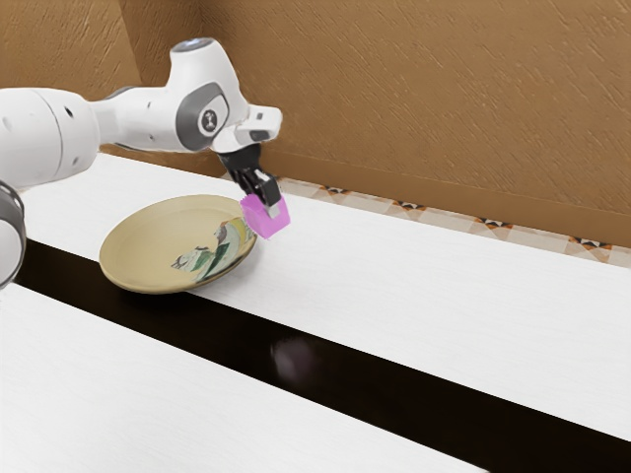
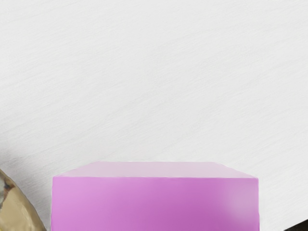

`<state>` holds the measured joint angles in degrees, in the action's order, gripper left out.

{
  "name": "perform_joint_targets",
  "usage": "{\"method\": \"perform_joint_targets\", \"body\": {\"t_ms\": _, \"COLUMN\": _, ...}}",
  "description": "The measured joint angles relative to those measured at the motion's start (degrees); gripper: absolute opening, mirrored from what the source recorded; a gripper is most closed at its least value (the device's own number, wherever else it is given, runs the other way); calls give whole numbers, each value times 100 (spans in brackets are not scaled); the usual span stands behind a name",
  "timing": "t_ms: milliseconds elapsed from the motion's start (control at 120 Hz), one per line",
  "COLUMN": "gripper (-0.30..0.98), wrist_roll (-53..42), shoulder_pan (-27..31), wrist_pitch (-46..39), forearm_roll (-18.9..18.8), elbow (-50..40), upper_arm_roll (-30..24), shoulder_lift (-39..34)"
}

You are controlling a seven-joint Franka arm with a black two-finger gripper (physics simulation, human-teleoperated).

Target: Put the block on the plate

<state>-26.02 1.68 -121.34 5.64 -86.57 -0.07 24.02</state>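
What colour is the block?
The block is pinkish purple, with a paler face along one edge. You can see it best in the wrist view.

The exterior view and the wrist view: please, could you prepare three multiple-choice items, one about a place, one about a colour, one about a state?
1. Where is the block relative to the plate?
A) on its middle
B) by its rim, toward the exterior view's right
C) underneath it

2. What colour is the block?
A) green
B) black
C) pink-purple

3. What is the state of the gripper?
A) shut on the block
B) open and empty
C) shut on the plate's rim

1: B, the wrist view shows white table between block and plate.
2: C, both views show this colour.
3: A, the exterior view shows the block gripped between the fingers.
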Motion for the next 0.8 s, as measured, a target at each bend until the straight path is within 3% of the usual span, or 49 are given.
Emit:
{"method": "perform_joint_targets", "body": {"t_ms": 408, "gripper": 39, "wrist_roll": -5, "shoulder_pan": 950, "wrist_pitch": 1, "forearm_roll": -47, "elbow": 45, "upper_arm_roll": 192, "shoulder_lift": 554}}
{"method": "perform_joint_targets", "body": {"t_ms": 800, "gripper": 42, "wrist_roll": -59, "shoulder_pan": 1219, "wrist_pitch": -3, "forearm_roll": 7, "elbow": 757, "upper_arm_roll": 504, "shoulder_lift": 1526}}
